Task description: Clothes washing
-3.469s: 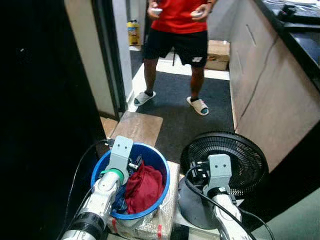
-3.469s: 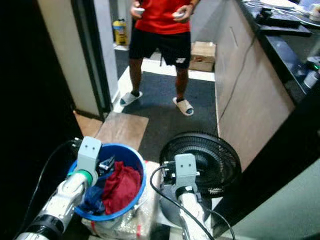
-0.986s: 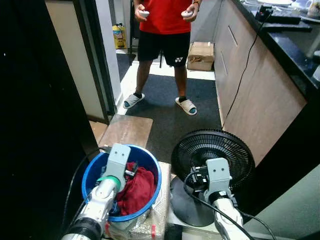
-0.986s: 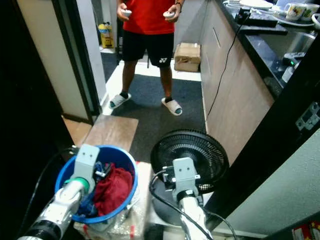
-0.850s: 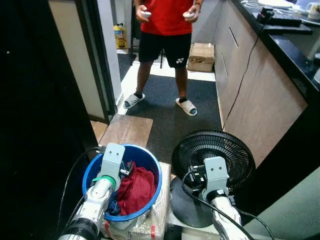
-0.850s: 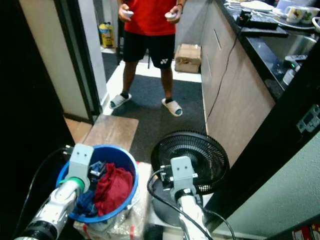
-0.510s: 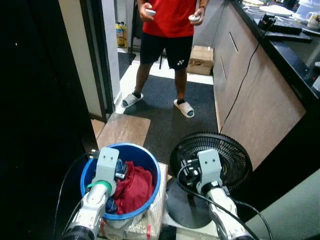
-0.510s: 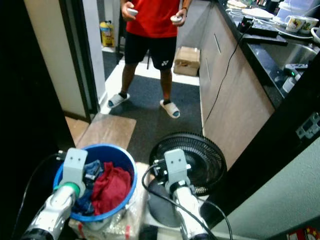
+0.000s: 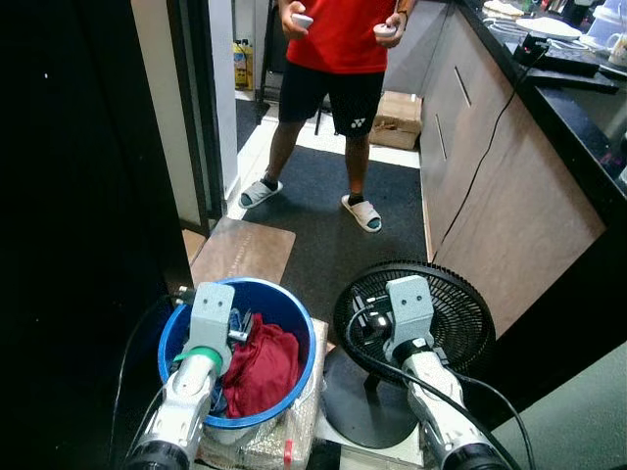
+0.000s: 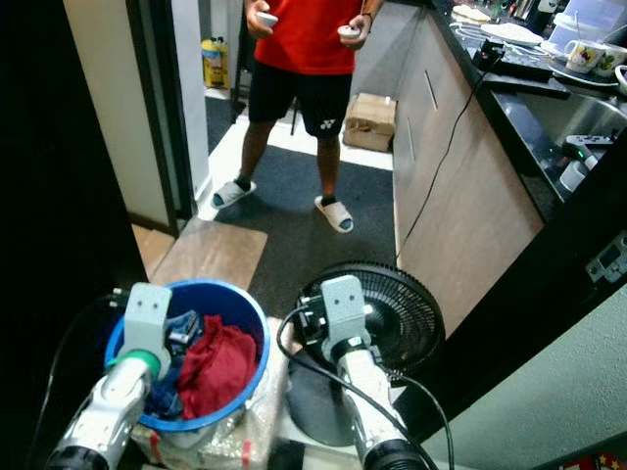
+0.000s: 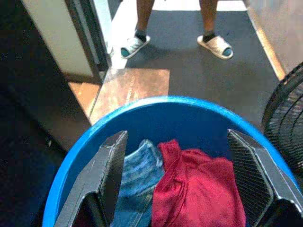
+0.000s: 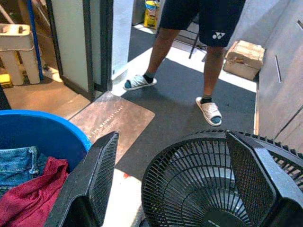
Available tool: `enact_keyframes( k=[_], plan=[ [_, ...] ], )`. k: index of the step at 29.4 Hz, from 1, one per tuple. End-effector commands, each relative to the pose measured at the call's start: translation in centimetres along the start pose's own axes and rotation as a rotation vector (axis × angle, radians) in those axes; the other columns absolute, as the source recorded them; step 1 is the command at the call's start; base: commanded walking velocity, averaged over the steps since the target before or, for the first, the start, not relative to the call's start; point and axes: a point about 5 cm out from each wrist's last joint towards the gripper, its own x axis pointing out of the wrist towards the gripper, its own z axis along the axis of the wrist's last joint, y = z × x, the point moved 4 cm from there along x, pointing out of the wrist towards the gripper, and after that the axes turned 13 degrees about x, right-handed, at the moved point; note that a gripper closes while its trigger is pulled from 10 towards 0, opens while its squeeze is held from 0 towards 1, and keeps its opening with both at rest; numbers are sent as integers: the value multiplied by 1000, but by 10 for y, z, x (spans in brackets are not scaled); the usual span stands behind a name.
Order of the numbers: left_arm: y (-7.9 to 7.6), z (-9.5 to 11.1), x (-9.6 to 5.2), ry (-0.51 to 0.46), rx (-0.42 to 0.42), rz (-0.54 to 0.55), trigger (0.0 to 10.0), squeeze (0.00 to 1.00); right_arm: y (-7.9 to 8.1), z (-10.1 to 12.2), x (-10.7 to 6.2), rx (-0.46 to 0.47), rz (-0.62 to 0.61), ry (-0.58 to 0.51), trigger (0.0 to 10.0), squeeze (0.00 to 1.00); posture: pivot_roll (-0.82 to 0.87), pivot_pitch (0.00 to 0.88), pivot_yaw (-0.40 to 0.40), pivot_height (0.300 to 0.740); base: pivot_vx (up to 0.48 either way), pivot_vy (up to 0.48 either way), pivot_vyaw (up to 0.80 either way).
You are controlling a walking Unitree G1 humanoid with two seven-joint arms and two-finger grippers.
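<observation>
1. A narrow kitchen passage with a dark mat runs ahead, wooden cabinets along the right side under a black worktop.
2. A blue tub sits low at the left, on a plastic-wrapped bundle, holding a red garment and jeans.
3. The left gripper hangs over the tub's near rim, fingers spread wide, holding nothing.
4. The right gripper hovers before a black fan just right of the tub, fingers also apart and empty.
5. A person in a red shirt stands on the mat's far end, a controller in each hand.
</observation>
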Motion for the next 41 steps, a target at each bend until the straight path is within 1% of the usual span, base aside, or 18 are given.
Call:
enact_keyframes(
  k=[1,3,5,9,11,14,17,18,28,33,41],
  plan=[
    [-3,-5,-1,21,-18,-9,10000,0,-4,-5,-4,10,-16,15,10000,0,79,17,-17,740,0,0,0],
    [-4,-5,-2,23,-19,-15,10000,0,-4,-7,-5,15,-24,18,10000,0,77,22,-17,740,0,0,0],
    [-5,-3,-1,17,-22,-23,10000,0,1,-10,-8,18,-13,21,10000,0,69,21,-13,740,0,0,0],
    [-6,-2,-1,15,-21,-25,10000,0,4,-11,-10,13,0,24,10000,0,65,17,-11,740,0,0,0],
    [-10,1,-1,11,-28,-31,10000,0,5,-11,-10,11,3,23,10000,0,52,21,-17,740,0,0,0],
    [-11,3,0,10,-34,-32,10000,0,4,-10,-10,5,7,22,10000,0,51,19,-15,740,0,0,0],
    [-11,3,0,10,-34,-32,10000,0,4,-10,-10,5,7,22,10000,0,51,19,-15,740,0,0,0],
    [-12,3,1,11,-32,-35,10000,0,1,-10,-10,7,-5,23,10000,0,53,14,-14,740,0,0,0],
    [-11,2,1,16,-30,-34,10000,0,1,-10,-10,4,-4,23,10000,0,54,14,-19,740,0,0,0],
    [-12,0,0,20,-30,-33,10000,0,6,-11,-11,-2,15,27,10000,0,46,4,-22,740,0,0,0],
    [-13,0,1,23,-24,-40,10000,0,6,-11,-11,-1,13,25,10000,0,40,2,-16,740,0,0,0]
  ],
)
